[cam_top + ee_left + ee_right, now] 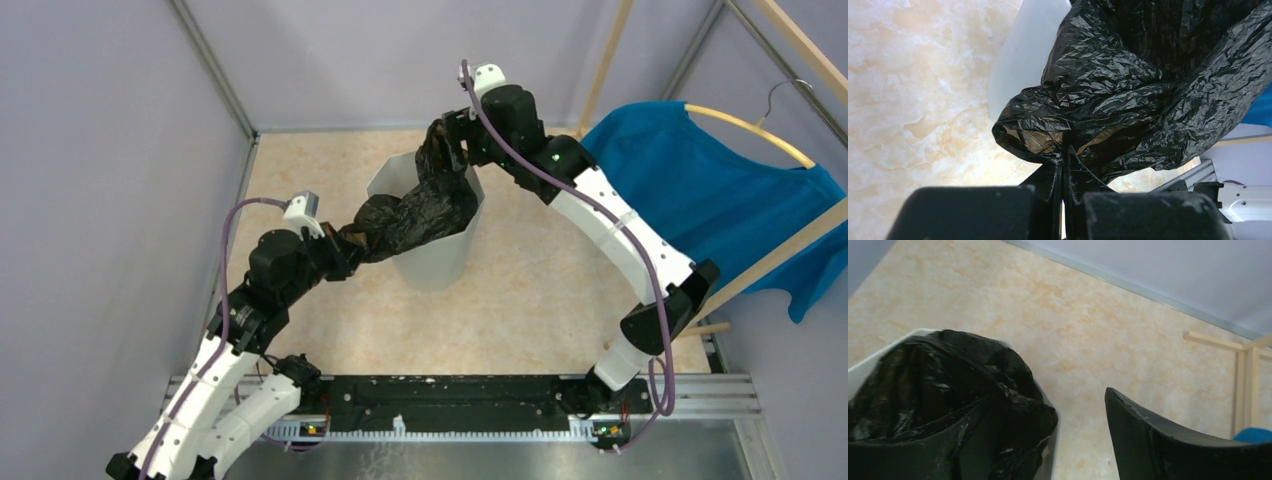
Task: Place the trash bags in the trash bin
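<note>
Beige marbled table (540,290) boxed in by lilac walls (100,150), a blue T-shirt (700,190) at right. At frame centre the black trash bag (420,215) drapes across the white bin (432,268) rim. Left gripper (1064,162) pinches its lower-left fold tight; right gripper (453,140) has its fingers spread, the bag hooked over one

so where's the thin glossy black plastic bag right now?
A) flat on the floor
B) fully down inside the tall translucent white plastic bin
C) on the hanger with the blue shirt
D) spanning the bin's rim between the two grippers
D: the black plastic bag lies across the rim of the translucent white bin, one end pinched in the left gripper, the other end up at the right gripper.
</note>
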Controlling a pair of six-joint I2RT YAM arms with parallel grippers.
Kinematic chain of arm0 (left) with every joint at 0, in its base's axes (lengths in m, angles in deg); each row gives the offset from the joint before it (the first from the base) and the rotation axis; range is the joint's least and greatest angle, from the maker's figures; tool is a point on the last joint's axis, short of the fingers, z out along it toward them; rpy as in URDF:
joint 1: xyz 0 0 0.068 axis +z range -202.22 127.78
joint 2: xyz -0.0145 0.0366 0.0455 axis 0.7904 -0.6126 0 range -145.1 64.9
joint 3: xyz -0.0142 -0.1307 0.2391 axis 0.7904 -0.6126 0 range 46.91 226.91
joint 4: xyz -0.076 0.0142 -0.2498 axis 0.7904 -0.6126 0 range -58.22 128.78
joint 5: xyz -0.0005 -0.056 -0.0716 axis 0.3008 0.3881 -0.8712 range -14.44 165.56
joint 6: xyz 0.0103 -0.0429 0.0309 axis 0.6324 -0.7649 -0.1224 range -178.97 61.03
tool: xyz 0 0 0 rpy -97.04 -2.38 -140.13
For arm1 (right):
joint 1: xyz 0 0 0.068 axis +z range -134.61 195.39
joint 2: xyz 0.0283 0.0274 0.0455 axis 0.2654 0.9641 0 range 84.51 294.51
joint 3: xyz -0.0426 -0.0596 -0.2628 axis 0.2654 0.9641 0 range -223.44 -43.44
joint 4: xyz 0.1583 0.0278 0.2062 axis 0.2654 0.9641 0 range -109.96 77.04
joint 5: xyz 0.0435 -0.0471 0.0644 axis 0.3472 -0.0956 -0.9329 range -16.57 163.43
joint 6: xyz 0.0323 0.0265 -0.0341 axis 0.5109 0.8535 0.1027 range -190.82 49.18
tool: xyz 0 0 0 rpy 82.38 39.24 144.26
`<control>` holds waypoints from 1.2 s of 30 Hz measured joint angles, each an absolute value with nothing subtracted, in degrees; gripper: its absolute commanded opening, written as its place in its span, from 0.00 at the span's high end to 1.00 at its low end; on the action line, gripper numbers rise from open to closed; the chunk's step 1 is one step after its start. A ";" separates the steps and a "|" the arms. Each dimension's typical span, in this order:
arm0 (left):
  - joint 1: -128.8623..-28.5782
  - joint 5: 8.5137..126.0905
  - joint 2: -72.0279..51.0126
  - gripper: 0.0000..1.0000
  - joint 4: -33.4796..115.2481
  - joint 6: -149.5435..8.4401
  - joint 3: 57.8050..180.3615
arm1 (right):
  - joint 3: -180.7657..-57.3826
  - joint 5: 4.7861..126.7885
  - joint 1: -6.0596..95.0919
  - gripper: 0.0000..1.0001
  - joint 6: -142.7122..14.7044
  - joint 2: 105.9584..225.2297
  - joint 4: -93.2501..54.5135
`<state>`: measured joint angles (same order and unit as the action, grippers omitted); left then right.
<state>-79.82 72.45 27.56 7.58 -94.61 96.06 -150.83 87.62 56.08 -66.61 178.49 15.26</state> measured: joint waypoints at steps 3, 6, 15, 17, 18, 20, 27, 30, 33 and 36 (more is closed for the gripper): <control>-79.82 71.81 27.56 0.97 8.30 -94.65 96.04 | -151.60 90.27 56.21 0.16 -65.56 177.96 20.24; -79.82 70.83 27.51 0.97 9.00 -94.61 96.04 | -151.58 92.28 56.71 0.15 -64.21 176.00 24.88; -79.82 67.64 27.25 0.97 10.49 -94.48 96.04 | -151.51 91.76 60.84 0.15 -57.74 165.59 30.78; -79.82 67.01 27.12 0.97 10.71 -94.37 96.06 | -151.25 90.62 62.22 0.15 -55.44 164.17 30.12; -79.82 66.72 27.12 0.96 10.75 -94.37 96.08 | -151.01 90.36 63.24 0.15 -54.33 163.71 29.66; -79.82 66.07 27.12 0.96 10.90 -94.35 96.10 | -151.05 90.84 66.15 0.15 -52.78 163.84 28.92; -79.82 64.80 27.10 0.96 11.27 -93.89 96.34 | -155.38 99.19 74.63 0.17 -51.64 172.35 31.06; -79.82 64.60 27.12 0.96 11.34 -93.78 96.34 | -155.38 101.98 77.19 0.22 -52.86 174.84 32.35; -79.82 64.41 27.12 0.96 11.36 -93.78 96.34 | -155.71 105.18 79.75 0.43 -54.87 177.00 33.82; -79.82 64.43 27.08 0.96 11.36 -93.71 96.34 | -157.15 109.63 81.08 0.57 -56.12 179.23 36.13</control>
